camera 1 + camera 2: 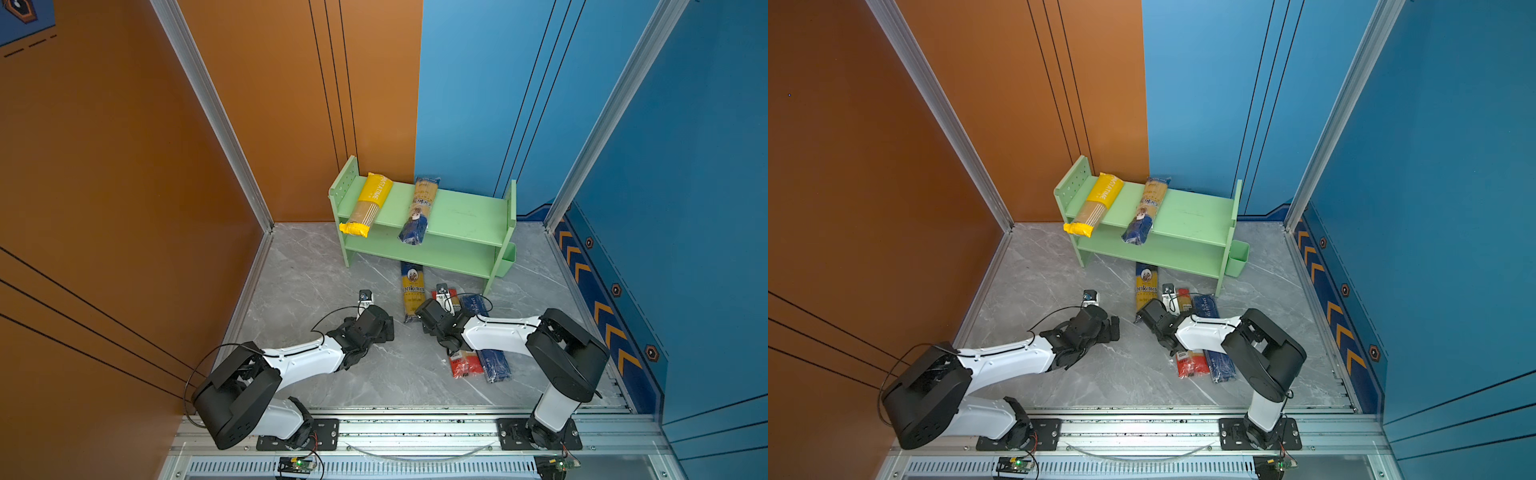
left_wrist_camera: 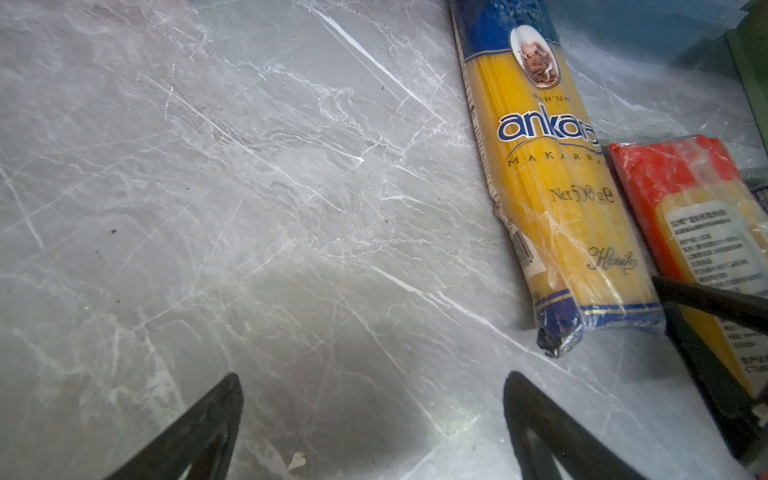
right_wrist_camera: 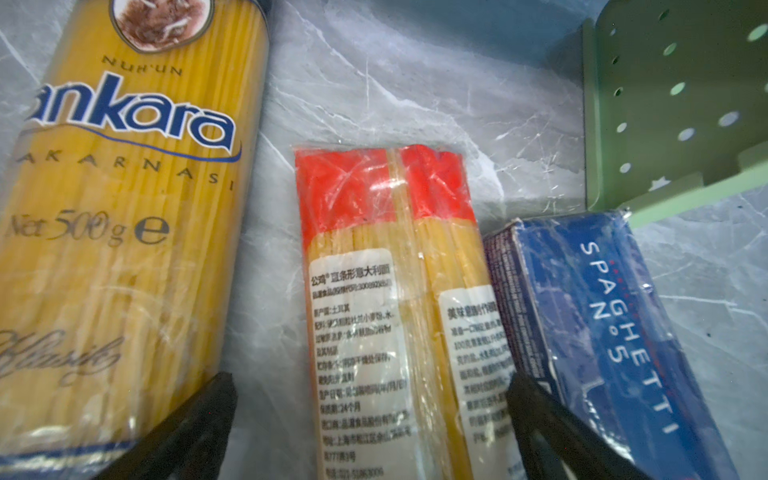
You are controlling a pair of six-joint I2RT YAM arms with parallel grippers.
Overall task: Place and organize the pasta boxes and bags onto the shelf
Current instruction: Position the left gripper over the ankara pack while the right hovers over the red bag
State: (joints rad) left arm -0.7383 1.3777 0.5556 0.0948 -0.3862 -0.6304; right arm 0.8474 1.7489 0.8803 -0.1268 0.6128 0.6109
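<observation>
Wide open, the right gripper (image 3: pixel 370 378) hangs astride the red-ended pack (image 3: pixel 386 249), which lies before the shelf (image 3: pixel 665 104), long axis pointing at it; the left gripper (image 2: pixel 374 382), also open, sits farther off.

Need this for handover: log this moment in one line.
shelf: yellow pack, ankara pack | floor: second ankara pack, red-ended pack, blue box | left claw: open, empty | right claw: open over red-ended pack

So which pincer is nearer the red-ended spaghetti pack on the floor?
Right. The right pincer hangs open over the red-ended pack; the left pincer is over bare floor, beyond the ankara pack lying there.
</observation>
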